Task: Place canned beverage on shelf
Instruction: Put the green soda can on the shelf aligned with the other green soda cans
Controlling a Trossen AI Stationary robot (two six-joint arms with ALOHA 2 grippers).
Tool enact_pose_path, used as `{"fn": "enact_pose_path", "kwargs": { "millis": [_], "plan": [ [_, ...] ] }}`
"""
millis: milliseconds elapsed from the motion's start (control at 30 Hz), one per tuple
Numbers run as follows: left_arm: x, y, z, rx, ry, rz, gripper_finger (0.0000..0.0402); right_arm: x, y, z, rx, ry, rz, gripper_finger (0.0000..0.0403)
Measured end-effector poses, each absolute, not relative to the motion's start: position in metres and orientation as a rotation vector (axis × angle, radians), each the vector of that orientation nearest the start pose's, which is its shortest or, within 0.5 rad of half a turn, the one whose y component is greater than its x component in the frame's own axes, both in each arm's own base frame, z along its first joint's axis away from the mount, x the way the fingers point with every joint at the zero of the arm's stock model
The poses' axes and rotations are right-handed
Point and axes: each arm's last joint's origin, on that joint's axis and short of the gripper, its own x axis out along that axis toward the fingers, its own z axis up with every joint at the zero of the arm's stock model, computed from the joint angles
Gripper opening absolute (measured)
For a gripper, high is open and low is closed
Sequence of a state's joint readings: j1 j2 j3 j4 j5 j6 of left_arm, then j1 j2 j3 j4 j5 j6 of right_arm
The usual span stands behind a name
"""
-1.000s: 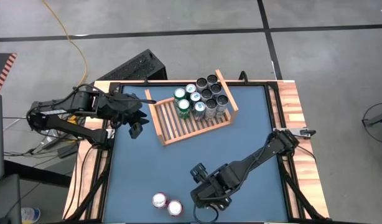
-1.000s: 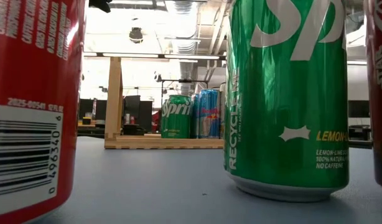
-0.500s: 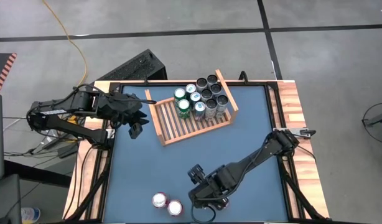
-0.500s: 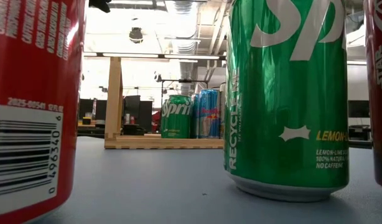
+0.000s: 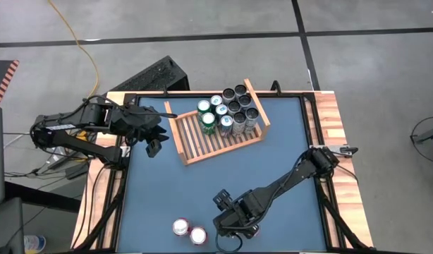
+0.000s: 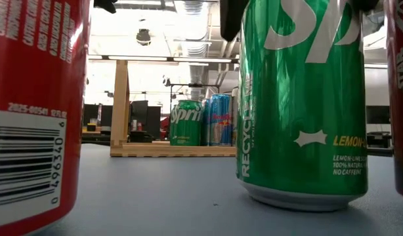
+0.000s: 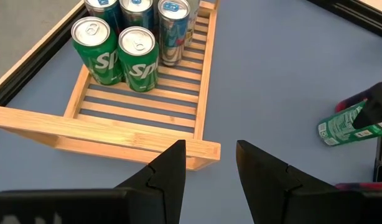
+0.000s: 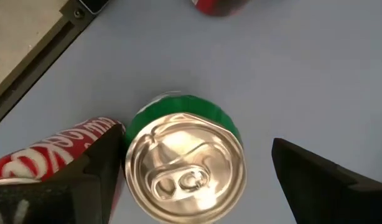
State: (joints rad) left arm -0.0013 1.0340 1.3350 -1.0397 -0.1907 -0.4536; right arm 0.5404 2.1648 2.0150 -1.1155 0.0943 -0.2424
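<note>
A green Sprite can (image 8: 185, 158) stands upright on the blue table near its near edge; it also shows in the low view (image 6: 303, 98). My right gripper (image 8: 197, 162) is open above it, one finger (image 8: 97, 168) close beside the can's top, the other finger (image 8: 315, 180) well apart from it. In the high view my right gripper (image 5: 232, 226) hides the can. The wooden shelf (image 5: 216, 134) stands at the far middle, with several cans (image 5: 227, 109) at its right end. My left gripper (image 7: 209, 168) is open and empty beside the shelf's left end (image 5: 154, 144).
Two red cans (image 5: 181, 227) (image 5: 197, 236) stand upright just left of the green can, and a third just right of it, close beside my right finger (image 8: 54, 155). The shelf's left half (image 7: 141, 106) shows bare slats. A black frame (image 5: 128, 183) rims the table.
My right gripper has gone a little toward the table's near edge and down over the green can; its fingers now show at the can's top in the low view. The can has stayed where it was.
</note>
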Motion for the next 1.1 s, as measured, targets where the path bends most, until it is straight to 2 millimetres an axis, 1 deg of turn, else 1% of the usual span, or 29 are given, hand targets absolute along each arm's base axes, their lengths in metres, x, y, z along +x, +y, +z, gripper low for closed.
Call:
{"fn": "enact_pose_path", "kwargs": {
  "millis": [133, 333, 433, 600, 700, 867, 1100],
  "plan": [
    [0.172, 0.005, 0.396, -0.361, 0.681, 0.344, 0.0128, 0.386, 0.226, 0.248, -0.592, 1.179, 0.547, 0.0312],
    [0.172, 0.005, 0.396, -0.361, 0.68, 0.344, 0.0128, 0.385, 0.226, 0.242, -0.585, 1.198, 0.551, 0.0266],
    [0.172, 0.005, 0.396, -0.359, 0.68, 0.345, 0.0128, 0.385, 0.226, 0.242, -0.585, 1.196, 0.551, 0.0231],
    [0.172, 0.005, 0.396, -0.355, 0.679, 0.347, 0.0128, 0.387, 0.221, 0.244, -0.571, 1.198, 0.551, 0.0162],
    [0.172, 0.005, 0.396, -0.354, 0.679, 0.348, 0.0128, 0.389, 0.215, 0.245, -0.551, 1.21, 0.547, 0.0157],
    [0.172, 0.005, 0.396, -0.34, 0.682, 0.344, 0.0128, 0.395, 0.2, 0.254, -0.528, 1.236, 0.508, 0.0157],
    [0.172, 0.006, 0.396, -0.325, 0.679, 0.358, 0.0128, 0.407, 0.17, 0.279, -0.505, 1.224, 0.454, 0.0164]
  ]
}}
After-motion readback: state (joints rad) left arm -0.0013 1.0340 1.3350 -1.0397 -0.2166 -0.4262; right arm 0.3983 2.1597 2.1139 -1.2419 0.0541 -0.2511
